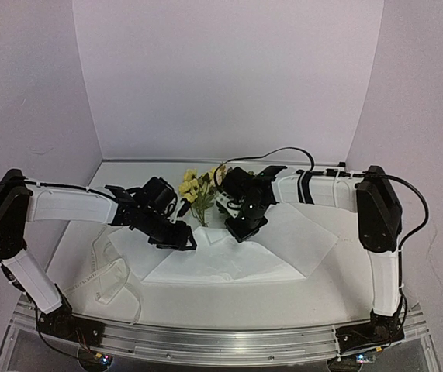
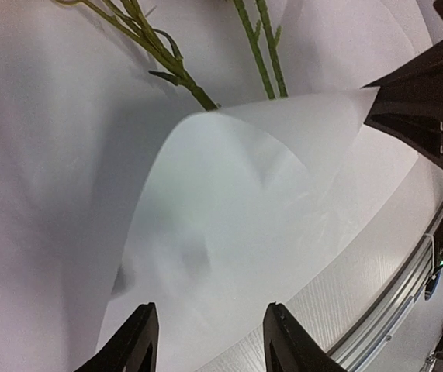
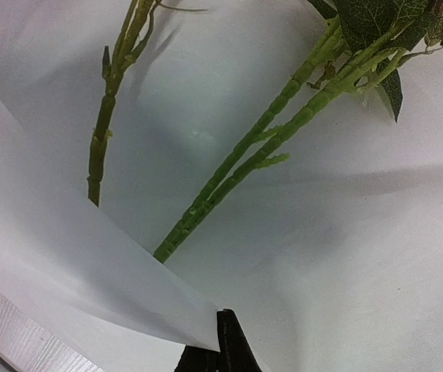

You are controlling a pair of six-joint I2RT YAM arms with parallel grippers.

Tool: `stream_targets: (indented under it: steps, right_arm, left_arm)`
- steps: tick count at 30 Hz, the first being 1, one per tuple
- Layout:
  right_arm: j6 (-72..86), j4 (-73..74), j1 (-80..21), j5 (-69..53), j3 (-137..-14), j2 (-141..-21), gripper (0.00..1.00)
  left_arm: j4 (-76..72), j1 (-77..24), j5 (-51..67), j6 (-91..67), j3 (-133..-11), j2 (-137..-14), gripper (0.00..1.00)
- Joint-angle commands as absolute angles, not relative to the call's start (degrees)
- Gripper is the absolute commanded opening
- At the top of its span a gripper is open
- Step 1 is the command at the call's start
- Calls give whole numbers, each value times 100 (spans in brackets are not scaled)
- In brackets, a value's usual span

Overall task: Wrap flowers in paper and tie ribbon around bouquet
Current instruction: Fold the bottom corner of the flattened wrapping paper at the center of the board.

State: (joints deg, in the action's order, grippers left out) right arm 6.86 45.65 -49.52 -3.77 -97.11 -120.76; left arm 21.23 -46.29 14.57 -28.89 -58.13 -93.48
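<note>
The flowers (image 1: 196,188) lie at the far middle of the table, blooms pointing away, with their green stems (image 3: 237,174) resting on the white paper (image 1: 283,240). My right gripper (image 3: 225,337) is shut on a corner of the paper and lifts it into a curled flap (image 2: 244,194) over the stem ends. In the top view, the right gripper (image 1: 239,231) hangs just right of the stems. My left gripper (image 2: 212,341) is open, its two fingers astride the lower part of that flap, left of the stems (image 1: 184,239). The ribbon (image 1: 106,273) lies loose at the near left.
An aluminium rail (image 1: 221,337) runs along the table's near edge, well away from the left gripper (image 2: 392,310). White backdrop walls (image 1: 229,77) close in the back and both sides.
</note>
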Motion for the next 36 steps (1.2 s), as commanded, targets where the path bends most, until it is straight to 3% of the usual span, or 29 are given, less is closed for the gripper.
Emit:
stream_targets:
  steps: [1,7,18,24,30,36]
  right_arm:
    - [819,4654,-4928,-95,-9984,-12250,1]
    - [901,4681,-4914,-39,-10093,-12315,11]
    - [1075,5137,-4917,292,-10173,-11791,44]
    - [1198,5272,-4915,-180,-9824,-11289,60]
    - [1558,5361,-4883,-1145,-9479,-10913,57]
    - [2647,5170,-4919,-1882,-8890,-10734,30]
  left_arm:
    - [1862,-4781,1602,-2951,-6011,-9602,46]
    - [1825,-4834,1441,-3052,-5926,-9792,42]
    - [1741,-4833,1209,-3141,-5951,-10024,39]
    - [1734,-4834,1249,-3040,-6107,-10139,39]
    - [1748,-4834,1298,-2913,-6311,-10303,39]
    - [1758,-4834,1367,-2819,-6438,-10467,39]
